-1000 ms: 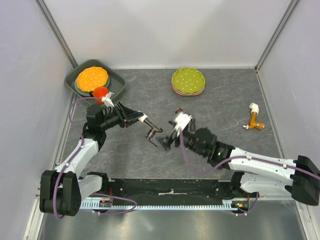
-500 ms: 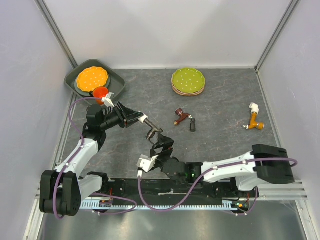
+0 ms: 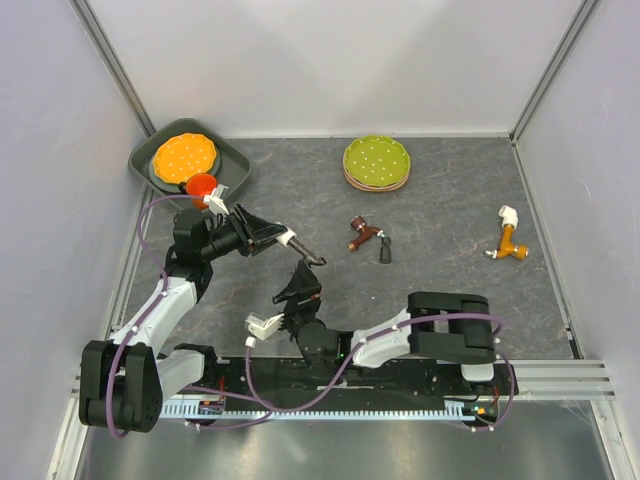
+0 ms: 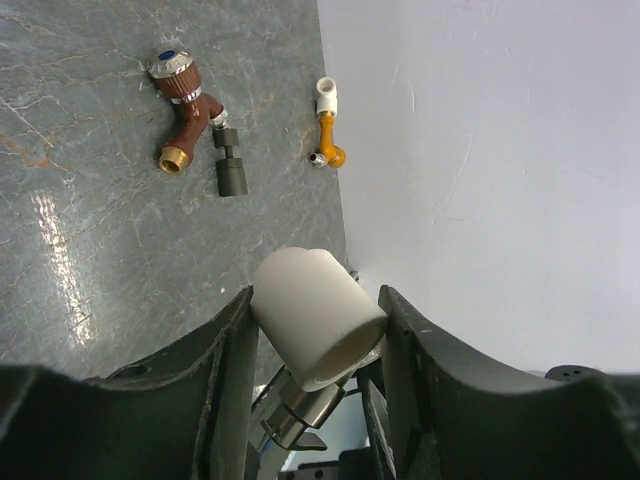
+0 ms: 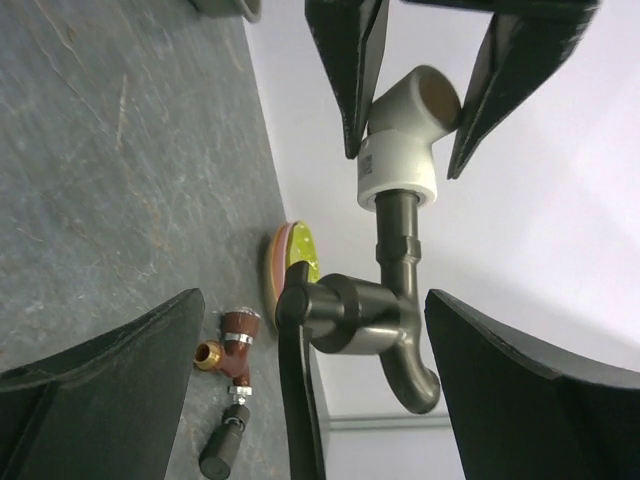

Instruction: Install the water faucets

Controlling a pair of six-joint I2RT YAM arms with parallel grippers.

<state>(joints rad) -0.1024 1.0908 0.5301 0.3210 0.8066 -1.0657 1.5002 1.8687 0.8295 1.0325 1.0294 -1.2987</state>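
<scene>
My left gripper (image 3: 287, 238) is shut on the white elbow fitting (image 3: 285, 236), held above the table. The dark grey crank-shaped tap (image 3: 311, 257) sticks out of that fitting. In the left wrist view the elbow (image 4: 318, 315) sits clamped between both fingers. My right gripper (image 3: 298, 287) is open just below the tap. In the right wrist view the grey tap (image 5: 375, 310) hangs between my wide-spread fingers (image 5: 100, 400), touching neither. The reddish-brown tap (image 3: 360, 233) lies on the table with a small dark piece (image 3: 385, 250) beside it.
An orange tap with a white elbow (image 3: 510, 238) lies at the right. Stacked green dotted plates (image 3: 376, 162) stand at the back. A grey tray (image 3: 232, 165) with an orange plate and an orange cup (image 3: 201, 185) is at the back left. Walls enclose three sides.
My right gripper left the reddish-brown tap on the table and swung left and slightly to the front, ending open under the grey tap. The left gripper has held still.
</scene>
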